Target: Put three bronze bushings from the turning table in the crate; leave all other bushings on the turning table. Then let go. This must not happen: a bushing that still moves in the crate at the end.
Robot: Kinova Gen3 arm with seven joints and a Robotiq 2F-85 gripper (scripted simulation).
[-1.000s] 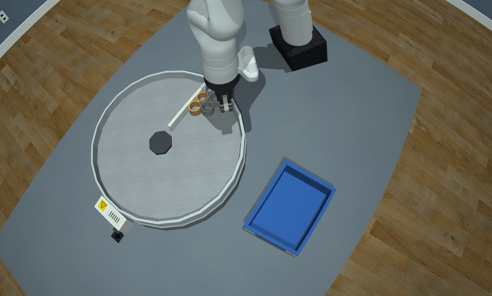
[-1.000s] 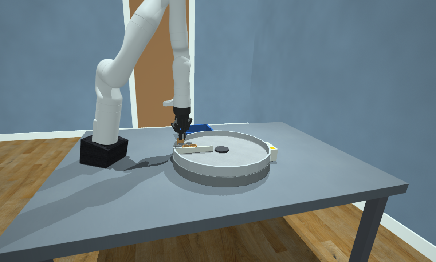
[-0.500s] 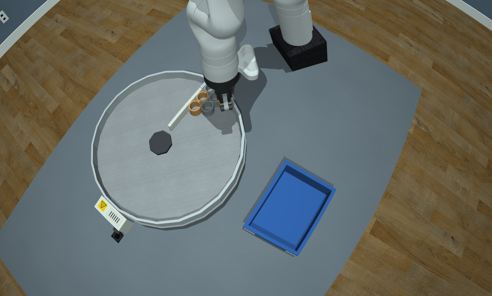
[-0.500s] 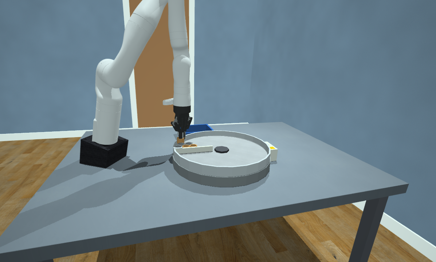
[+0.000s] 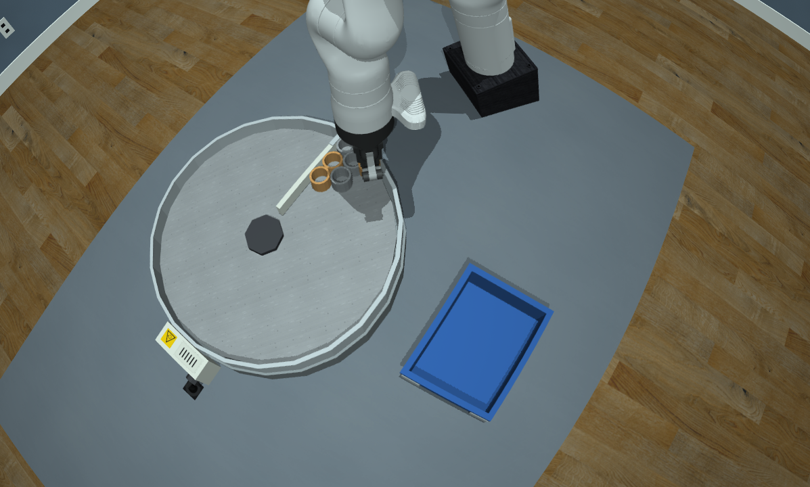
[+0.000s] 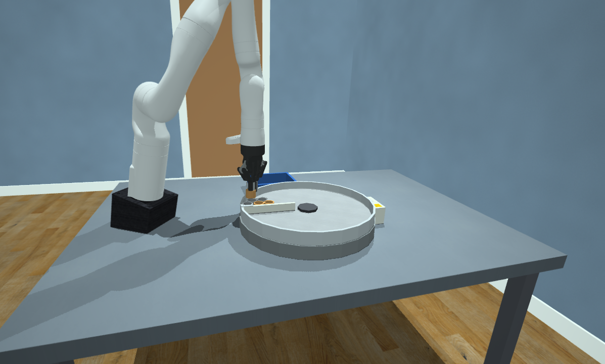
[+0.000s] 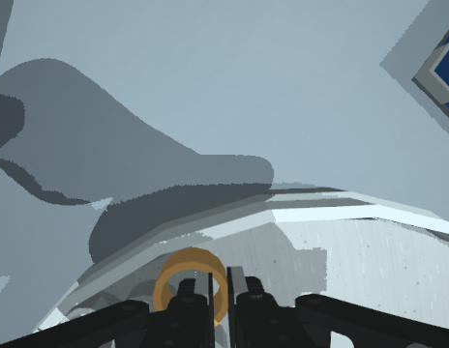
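Wrist view: pincer [image 5: 371, 175] [image 6: 251, 187] [image 7: 220, 287] nearly shut, seemingly pinching 1 bronze bushing's [image 6: 250, 194] [image 7: 163, 285] wall.

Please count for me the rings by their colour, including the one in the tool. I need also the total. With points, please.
Bronze rings: 3 (one [image 5: 361, 170] [image 6: 250, 194] [image 7: 192, 258] in the tool [image 5: 371, 176] [image 6: 251, 187] [image 7: 220, 287], two [image 5: 320, 185] [image 6: 269, 202] by the white bar [image 5: 304, 179] [image 6: 270, 208])
Grey rings [image 5: 341, 185] [image 6: 262, 199] [image 7: 149, 286]: 3
Total: 6 rings in view
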